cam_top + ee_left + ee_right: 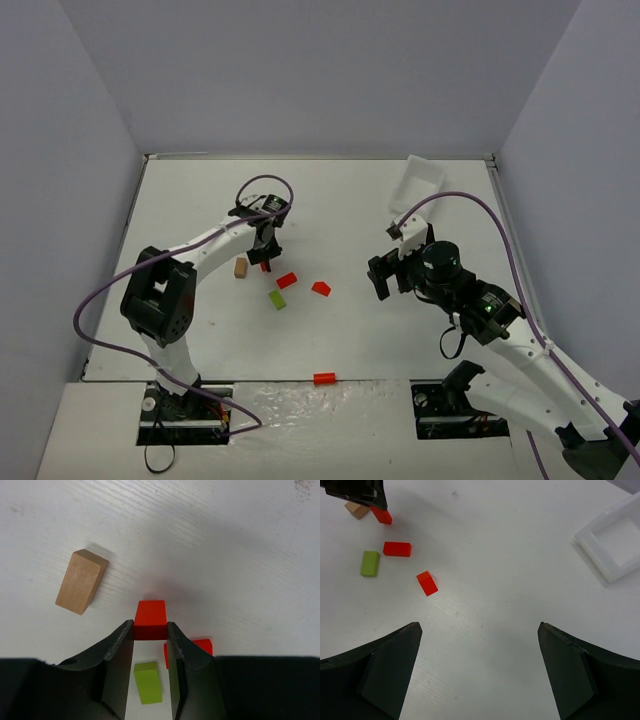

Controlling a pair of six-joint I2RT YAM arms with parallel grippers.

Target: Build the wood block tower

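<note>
Looking at the left hand [150, 625], a red block [150, 611] is pinched across its narrow width. Fingers are pressed onto both sides, and the long axis runs straight out ahead of the hand. Whether it's off the tabletop [200, 200] can't be told. Nothing's stacked yet, so the tower's pieces are scattered left of centre. A tan block [81, 581] lies flat and slanted just left of the hand, with a green block [148, 682] and a second red block [202, 647] on the near side. The left arm is stretched forward, wrist pointed down. The right hand [480, 626] is spread wide, well apart to the right, so the left is judged nearer.
</note>
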